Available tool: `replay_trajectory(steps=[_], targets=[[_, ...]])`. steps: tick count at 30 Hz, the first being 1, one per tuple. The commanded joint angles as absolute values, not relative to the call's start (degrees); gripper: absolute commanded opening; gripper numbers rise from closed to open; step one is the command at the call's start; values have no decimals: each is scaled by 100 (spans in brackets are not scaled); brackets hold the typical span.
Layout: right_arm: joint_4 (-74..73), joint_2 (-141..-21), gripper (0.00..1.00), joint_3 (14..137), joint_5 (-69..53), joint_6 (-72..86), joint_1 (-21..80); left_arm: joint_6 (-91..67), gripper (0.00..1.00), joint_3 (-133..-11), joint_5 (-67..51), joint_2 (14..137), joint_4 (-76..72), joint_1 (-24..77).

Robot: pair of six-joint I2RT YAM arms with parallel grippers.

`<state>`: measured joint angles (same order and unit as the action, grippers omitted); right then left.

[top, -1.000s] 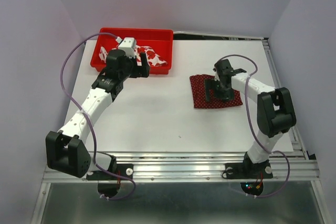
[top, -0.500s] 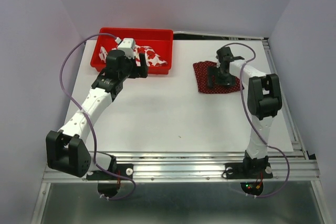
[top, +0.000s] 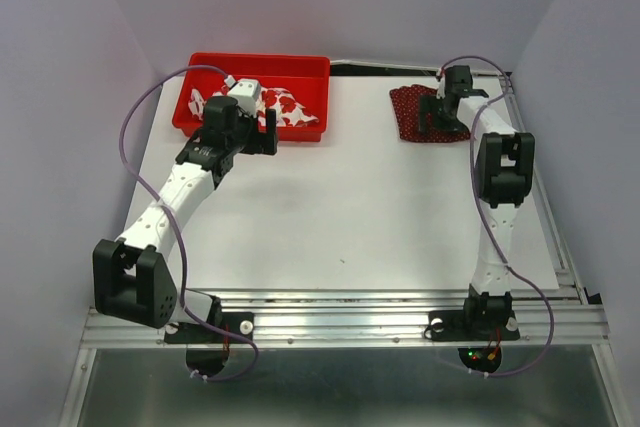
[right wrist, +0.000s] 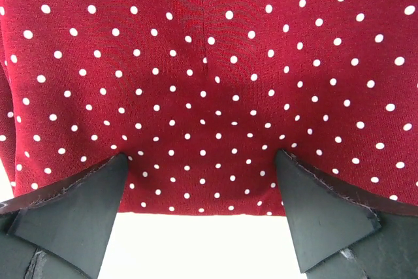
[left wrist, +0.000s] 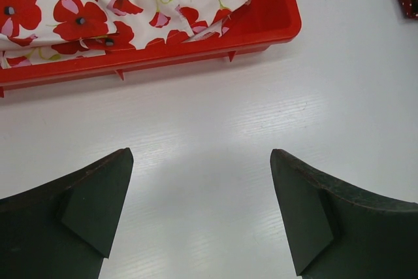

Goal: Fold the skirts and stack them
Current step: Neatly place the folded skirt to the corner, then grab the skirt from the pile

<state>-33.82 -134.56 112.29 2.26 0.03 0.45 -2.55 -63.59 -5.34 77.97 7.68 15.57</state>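
The dark red polka-dot skirt (top: 410,105) lies folded flat at the table's far right and fills the right wrist view (right wrist: 209,63). My right gripper (top: 441,119) is open, and its two spread fingertips press down on the skirt's near edge (right wrist: 199,174). The white skirt with red flowers (top: 291,108) lies crumpled in the red tray (top: 260,62) and also shows in the left wrist view (left wrist: 98,4). My left gripper (top: 268,133) is open and empty, well above the bare table in front of the tray (left wrist: 199,181).
The tray's front wall (left wrist: 261,31) stands right ahead of the left fingers. A metal rail (top: 518,117) runs along the table's right edge, close to the dotted skirt. The back wall is just behind it.
My right arm has stretched out and slid the polka-dot skirt from the middle right of the table to the far right corner. The left arm has barely shifted.
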Motion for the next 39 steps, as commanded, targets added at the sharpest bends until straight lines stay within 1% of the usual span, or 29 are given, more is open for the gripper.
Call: replay_trajectory(steps=[1,8,11,15,21,22,24,26,27,28,29,31,32,34,38,39], targets=[[-3261,-13957,100,11372,53,-422,-105,123,98,-6434,-782,7559,703,1424],[-3357,-14203,100,12005,62,-396,-158,35,98,-6662,-1633,7883,896,1143],[-3445,-14414,100,12338,62,-352,-158,-316,98,-6636,-2178,7928,774,836],[-3410,-14318,100,12454,-184,-238,-158,-413,98,-6820,-2206,7928,633,642],[-3322,-13300,100,12700,-694,-88,-158,183,98,-7900,-1680,8287,1107,554],[-3218,-12932,100,12657,-816,-88,-158,341,98,-8206,-1435,8462,1142,554],[-3025,-12500,100,12455,-922,-88,-158,518,98,-8515,-1144,8674,1230,545],[-2577,-12026,100,11762,-1158,-237,-158,676,98,-8866,-950,8911,1283,492],[-2462,-11571,100,11499,-1256,-298,-158,799,98,-9025,-784,9208,1318,466],[-2235,-11349,100,11018,-1344,-334,-158,791,98,-9340,-652,9394,1397,414],[-2119,-11138,100,10795,-1371,-369,-158,782,98,-9517,-572,9770,1441,361],[-1917,-10601,100,10382,-1441,-317,-158,730,98,-9921,-589,10158,1643,255],[-1881,-10452,100,10023,-1346,-238,-158,703,96,-10236,-667,10508,1635,142],[-1959,-10101,100,9757,-1301,-254,-158,720,95,-10650,-948,10827,1617,53],[-2390,-9643,100,9204,-2054,-264,-158,826,93,-11344,-1134,11853,1617,53],[-2399,-9537,100,8880,-2135,-194,-158,800,93,-11468,-1064,12004,1548,53]])
